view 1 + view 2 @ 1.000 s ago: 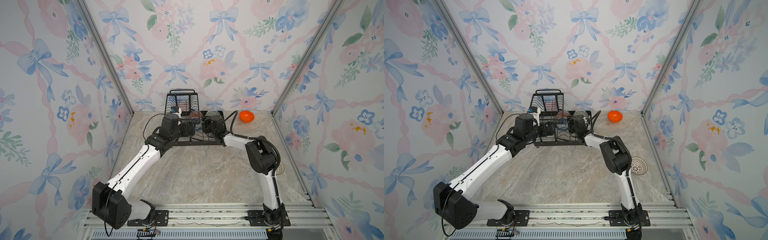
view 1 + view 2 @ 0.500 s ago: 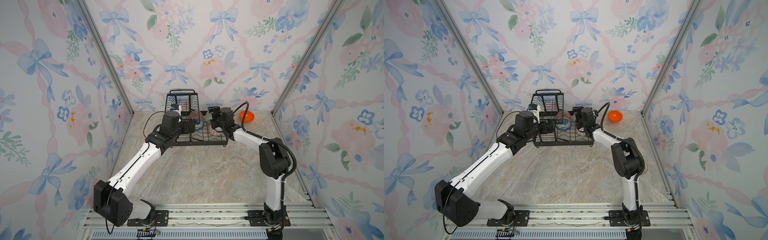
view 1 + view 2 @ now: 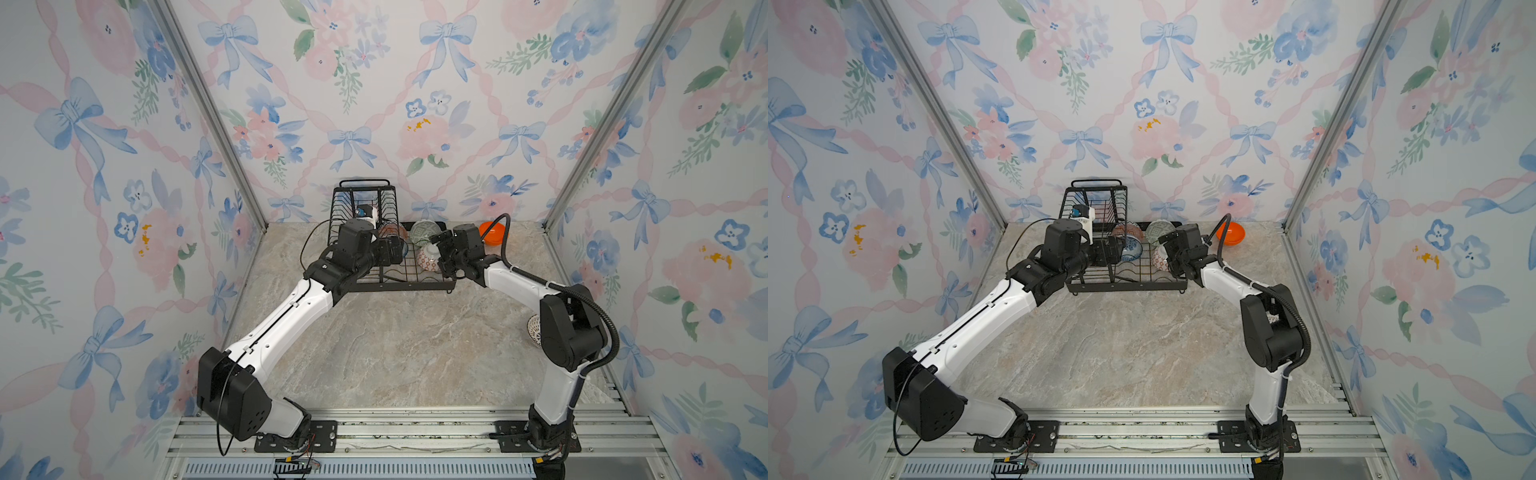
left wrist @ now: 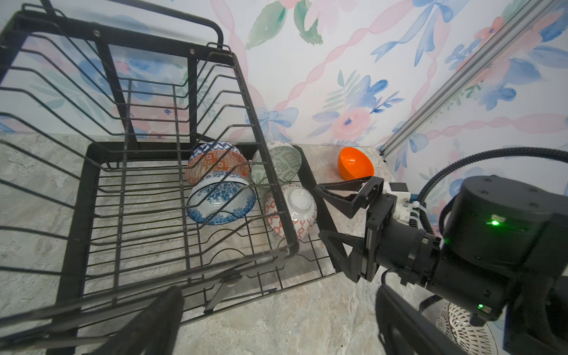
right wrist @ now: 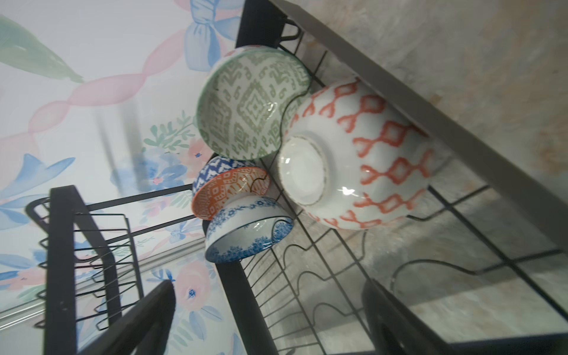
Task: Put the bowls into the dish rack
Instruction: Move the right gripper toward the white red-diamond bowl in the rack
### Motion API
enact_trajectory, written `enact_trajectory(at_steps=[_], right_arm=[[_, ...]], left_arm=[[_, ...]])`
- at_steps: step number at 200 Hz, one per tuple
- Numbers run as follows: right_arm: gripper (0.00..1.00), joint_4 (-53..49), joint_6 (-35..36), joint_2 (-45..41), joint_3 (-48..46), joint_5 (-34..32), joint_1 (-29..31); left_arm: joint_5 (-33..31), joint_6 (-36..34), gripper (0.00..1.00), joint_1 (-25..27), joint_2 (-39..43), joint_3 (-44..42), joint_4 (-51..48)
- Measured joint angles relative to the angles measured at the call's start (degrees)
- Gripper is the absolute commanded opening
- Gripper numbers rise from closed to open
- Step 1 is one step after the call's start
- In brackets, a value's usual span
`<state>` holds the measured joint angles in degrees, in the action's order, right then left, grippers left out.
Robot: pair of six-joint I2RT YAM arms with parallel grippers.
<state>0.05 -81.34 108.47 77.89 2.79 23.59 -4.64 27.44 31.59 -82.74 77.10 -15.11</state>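
Black wire dish rack (image 3: 399,286) holds four patterned bowls (image 4: 221,199); glossy orange bowl (image 3: 492,239) sits at its three o'clock. Left hand (image 4: 278,295) and right hand (image 4: 319,212) are spread wide, holding nothing.

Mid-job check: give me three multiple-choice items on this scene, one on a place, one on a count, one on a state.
1. Where is the plain orange bowl?
A. on the table beside the rack
B. in the raised basket
C. under the rack

2. How many bowls sit on the table outside the rack?
A. none
B. four
C. two

3. How is the right gripper?
A. shut on the red-patterned bowl
B. open, holding nothing
C. shut on a rack wire

Answers:
1 A: it lies on the table beside the rack, near the back wall.
2 C: the orange one and a white bowl with dark lattice by the right arm.
3 B: its jaws stand apart, short of the bowls.
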Motion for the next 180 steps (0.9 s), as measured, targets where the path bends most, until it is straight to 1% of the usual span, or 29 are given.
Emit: enact_trajectory(at_steps=[27, 70, 135, 180], right_arm=[[0.97, -2.75, -0.02, -0.02, -1.31, 0.24, -0.37], [0.97, -3.3, -0.04, 0.26, -1.05, 0.46, -1.18], [0.97, -7.06, 0.28, 5.84, 4.96, 0.39, -1.42], [0.97, -10.8, 0.66, 7.67, 8.28, -0.63, -1.27]], left_arm=[[-0.31, -0.42, 0.98, 2.25, -1.51, 1.07, 0.0], [-0.68, -0.42, 0.98, 4.39, -2.25, 1.36, -0.02], [-1.51, -1.55, 0.98, 4.44, -2.23, 1.36, -0.02], [-1.51, -2.4, 0.98, 4.44, -2.23, 1.36, -0.02]])
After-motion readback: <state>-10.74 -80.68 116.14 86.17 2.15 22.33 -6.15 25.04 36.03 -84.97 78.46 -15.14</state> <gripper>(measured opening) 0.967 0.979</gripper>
